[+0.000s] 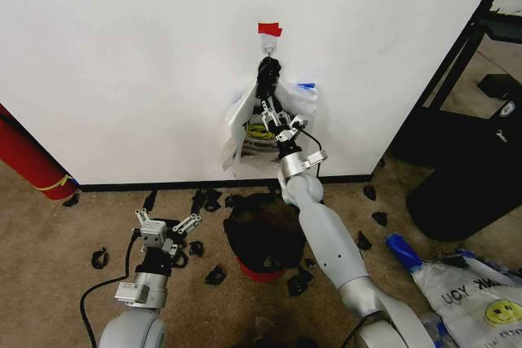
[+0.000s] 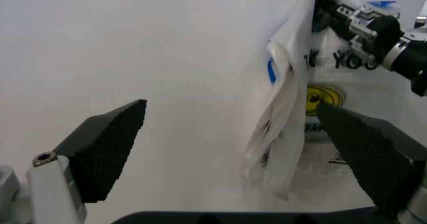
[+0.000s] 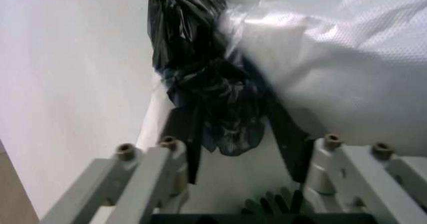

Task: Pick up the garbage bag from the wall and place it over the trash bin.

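- White wall (image 1: 122, 55) is taking up the far side of the scene, with a hook under red tape (image 1: 269, 29) at its middle.
- Hanging from that hook are white smiley-face bags (image 1: 249, 132) and a dark, crinkly garbage bag (image 3: 207, 94), bunched against the wall.
- On the near floor, the trash bin (image 1: 263, 244), red, is sitting with a black bag already draped over its rim.
- Reaching far toward the hook, the right gripper (image 1: 272, 107) is closing its jaws on the dark bag.
- Near left, the left gripper (image 1: 167, 227) is hovering low above the floor, jaws spread wide and empty.
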Robot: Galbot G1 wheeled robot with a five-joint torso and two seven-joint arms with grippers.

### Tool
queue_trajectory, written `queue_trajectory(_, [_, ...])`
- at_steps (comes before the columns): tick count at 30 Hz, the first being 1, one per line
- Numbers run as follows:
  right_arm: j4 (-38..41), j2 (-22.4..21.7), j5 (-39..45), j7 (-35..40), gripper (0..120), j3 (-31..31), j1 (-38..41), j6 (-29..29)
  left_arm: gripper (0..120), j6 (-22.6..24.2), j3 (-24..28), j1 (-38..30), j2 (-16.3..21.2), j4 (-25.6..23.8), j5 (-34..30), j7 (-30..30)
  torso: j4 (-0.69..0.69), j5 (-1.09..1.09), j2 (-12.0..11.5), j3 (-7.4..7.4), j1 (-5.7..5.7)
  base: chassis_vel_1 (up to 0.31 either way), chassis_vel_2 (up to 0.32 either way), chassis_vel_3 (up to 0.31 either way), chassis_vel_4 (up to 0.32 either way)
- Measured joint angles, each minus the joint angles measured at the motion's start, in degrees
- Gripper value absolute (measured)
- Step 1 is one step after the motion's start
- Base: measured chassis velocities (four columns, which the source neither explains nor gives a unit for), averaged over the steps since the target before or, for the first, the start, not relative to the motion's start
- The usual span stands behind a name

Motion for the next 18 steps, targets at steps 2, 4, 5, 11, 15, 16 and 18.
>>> queue_trajectory(2, [-0.31, 0.0, -0.09, -0.12, 29, 0.01, 0.13, 0.05, 100, -0.02, 0.0, 0.0, -0.01, -0.02, 0.01, 0.0, 0.0, 0.0, 0.0, 0.0, 0.0, 0.0, 0.0, 0.0, 0.0])
queue_trajectory(4, [-1.06, 0.0, -0.19, -0.3, 20, 0.11, 0.47, 0.13, 100, -0.09, -0.01, 0.01, -0.02, -0.02, 0.02, 0.0, 0.0, 0.0, 0.0, 0.0, 0.0, 0.0, 0.0, 0.0, 0.0])
queue_trajectory(5, [-1.45, 0.0, -0.2, -0.38, 17, 0.22, 0.67, 0.19, 100, -0.12, -0.01, 0.01, -0.02, -0.02, 0.03, 0.0, 0.0, 0.0, 0.0, 0.0, 0.0, 0.0, 0.0, 0.0, 0.0])
queue_trajectory(11, [-2.53, 0.0, -0.27, -0.77, 6, 0.48, 1.25, 0.5, 100, -0.26, 0.05, -0.1, -0.02, 0.19, 0.16, 0.01, 0.0, 0.0, 0.0, 0.0, 0.0, 0.0, 0.0, 0.0, 0.0])
queue_trajectory(15, [-2.8, -0.01, -0.31, -0.94, 5, 0.52, 1.46, 0.53, 100, -0.31, 0.01, -0.19, 0.3, 0.2, 0.16, 0.01, 0.0, 0.0, 0.0, 0.0, 0.0, 0.0, 0.0, 0.0, 0.0])
queue_trajectory(16, [-2.86, -0.01, -0.32, -1.02, 4, 0.53, 1.52, 0.53, 100, -0.31, 0.0, -0.21, 0.34, 0.21, 0.16, 0.01, 0.0, 0.0, 0.0, 0.0, 0.0, 0.0, 0.0, 0.0, 0.0])
queue_trajectory(18, [-2.89, -0.01, -0.32, -1.16, 3, 0.54, 1.58, 0.53, 100, -0.32, 0.0, -0.22, 0.38, 0.2, 0.16, 0.01, 0.0, 0.0, 0.0, 0.0, 0.0, 0.0, 0.0, 0.0, 0.0])
